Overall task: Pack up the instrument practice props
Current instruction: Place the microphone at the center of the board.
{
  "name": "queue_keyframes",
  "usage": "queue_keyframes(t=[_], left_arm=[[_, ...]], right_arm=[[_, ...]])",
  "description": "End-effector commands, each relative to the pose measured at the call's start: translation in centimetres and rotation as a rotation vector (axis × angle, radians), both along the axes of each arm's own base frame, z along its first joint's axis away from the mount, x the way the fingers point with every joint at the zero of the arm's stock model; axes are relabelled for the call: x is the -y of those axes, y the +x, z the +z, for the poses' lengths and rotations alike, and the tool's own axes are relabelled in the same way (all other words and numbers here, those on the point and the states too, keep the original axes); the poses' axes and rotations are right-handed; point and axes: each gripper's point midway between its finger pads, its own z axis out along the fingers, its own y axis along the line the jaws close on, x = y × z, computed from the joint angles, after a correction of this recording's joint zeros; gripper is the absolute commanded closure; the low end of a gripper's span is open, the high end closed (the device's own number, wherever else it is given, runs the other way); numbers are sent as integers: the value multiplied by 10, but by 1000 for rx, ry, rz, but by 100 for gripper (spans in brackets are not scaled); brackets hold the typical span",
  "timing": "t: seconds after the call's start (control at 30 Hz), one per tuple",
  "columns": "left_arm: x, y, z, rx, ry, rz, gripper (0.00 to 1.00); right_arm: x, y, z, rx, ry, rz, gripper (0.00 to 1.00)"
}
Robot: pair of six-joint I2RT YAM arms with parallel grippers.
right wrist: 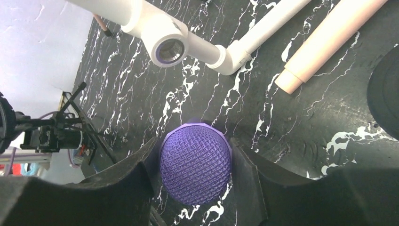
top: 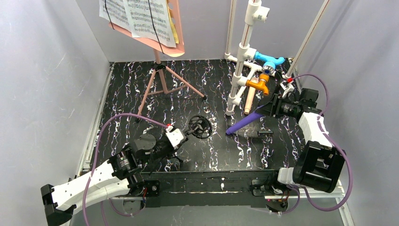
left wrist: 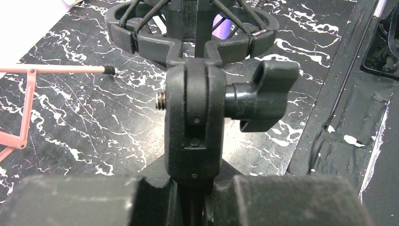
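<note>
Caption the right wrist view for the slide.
Right gripper clamps purple microphone by its mesh head, white pipe frame beyond.

A robot lab test booth (plain grey walls (top: 47, 70)) enclosing a black marbled table (top: 122, 94).

the left arm (top: 89, 186) is built of white shells set between black cylindrical joints, with a black cap at its outer end. a purple cable (top: 115, 117) runs along it to a red-tipped plug (top: 168, 126) beside the white block (top: 176, 137) behind the left end effector (top: 187, 132). the right arm (top: 311, 126) has the same white shells, a bulky black housing (top: 324, 165) and a second purple cable (top: 347, 174). the left fingers (left wrist: 70, 200) are matte black blocks. the right end effector (top: 269, 109) has black fingers (right wrist: 70, 193) with scooped inner faces.
</note>
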Motion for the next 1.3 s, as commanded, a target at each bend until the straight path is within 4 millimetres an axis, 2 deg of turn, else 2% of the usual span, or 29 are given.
queue_keyframes(t=[0.0, 0.23, 0.4, 0.6, 0.7, 0.9, 1.13, 1.27], left_arm=[[-3, 4, 35, 56, -74, 20, 100], [2, 4, 35, 40, -79, 14, 100], [2, 3, 35, 31, -76, 15, 100], [0, 3, 35, 27, -82, 21, 100], [0, 3, 33, 24, -81, 21, 100], [3, 4, 34, 21, -83, 19, 100], [3, 3, 32, 12, -85, 16, 100], [2, 2, 33, 14, -87, 18, 100]], right_arm=[[15, 24, -28, -28, -137, -131, 84], [31, 59, -24, -21, -150, -276, 81], [35, 73, -21, -4, -157, -303, 80], [52, 67, -40, -10, -256, -383, 79], [59, 59, -52, -30, -291, -429, 73], [69, 55, -58, -29, -336, -482, 64], [69, 53, -64, -31, -341, -481, 63], [65, 51, -64, -28, -324, -467, 53]])
